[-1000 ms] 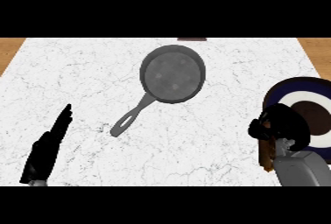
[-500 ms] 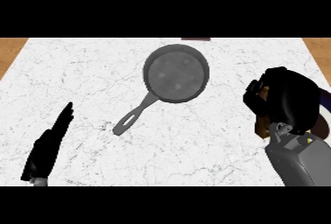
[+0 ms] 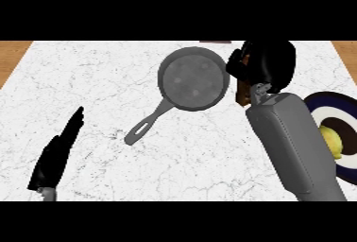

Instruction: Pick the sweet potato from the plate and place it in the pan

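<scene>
At the lower left of the marble counter (image 3: 105, 85) the left hand (image 3: 59, 153) rests with straight fingers held together, pointing up and a little to the right, and it holds nothing. On the right edge, the plate (image 3: 322, 105) with dark blue rim and white ring is partly hidden behind the grey right forearm (image 3: 293, 142); a yellowish object (image 3: 333, 142) lies on it. Further up, the right hand (image 3: 265, 64) is curled around the sweet potato (image 3: 242, 94), of which only a brown end shows below the fingers, so its long axis seems near vertical in the view, the visible end pointing down toward the robot. This hand is just beside the right rim of the pan (image 3: 193, 78). The pan's handle (image 3: 148, 123) points down-left, toward the left hand.
</scene>
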Robot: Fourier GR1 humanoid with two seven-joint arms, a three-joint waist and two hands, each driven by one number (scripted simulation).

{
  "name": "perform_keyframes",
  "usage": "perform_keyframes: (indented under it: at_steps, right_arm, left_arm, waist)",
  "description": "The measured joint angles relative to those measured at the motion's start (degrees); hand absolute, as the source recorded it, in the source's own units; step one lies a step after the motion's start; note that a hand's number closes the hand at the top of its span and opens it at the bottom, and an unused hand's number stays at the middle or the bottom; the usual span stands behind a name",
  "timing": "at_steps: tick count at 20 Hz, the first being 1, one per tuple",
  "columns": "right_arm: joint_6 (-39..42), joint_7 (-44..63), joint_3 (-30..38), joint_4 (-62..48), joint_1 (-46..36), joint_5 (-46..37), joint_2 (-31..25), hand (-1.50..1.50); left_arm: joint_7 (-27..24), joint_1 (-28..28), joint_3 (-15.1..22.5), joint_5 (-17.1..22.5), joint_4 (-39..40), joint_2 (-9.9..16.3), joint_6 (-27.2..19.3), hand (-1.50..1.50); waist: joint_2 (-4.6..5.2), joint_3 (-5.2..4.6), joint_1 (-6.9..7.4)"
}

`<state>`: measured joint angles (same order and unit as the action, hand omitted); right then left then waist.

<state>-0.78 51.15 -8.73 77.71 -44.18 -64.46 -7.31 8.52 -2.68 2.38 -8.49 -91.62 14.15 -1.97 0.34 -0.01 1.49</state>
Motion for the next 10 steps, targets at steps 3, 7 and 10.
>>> perform_keyframes:
  at_steps: [3,7,10]
  right_arm:
    - [-5.17,-1.83,2.93,-9.58,-5.31,0.96,2.63,1.50]
    - [-12.59,-6.66,7.38,-22.28,-10.19,3.62,4.71,1.50]
    - [-16.03,-9.64,10.06,-31.94,-14.09,4.99,5.63,1.50]
  left_arm:
    - [-0.16,0.00,0.15,-0.34,-0.21,-0.16,0.10,0.00]
    - [0.93,0.11,0.89,-0.79,-1.53,-0.65,0.18,0.00]
    - [0.86,1.10,1.29,-1.18,-0.81,-1.27,0.03,0.00]
  waist:
    - [0.13,0.00,0.40]
    - [0.47,0.03,1.12]
    - [0.78,0.02,1.65]
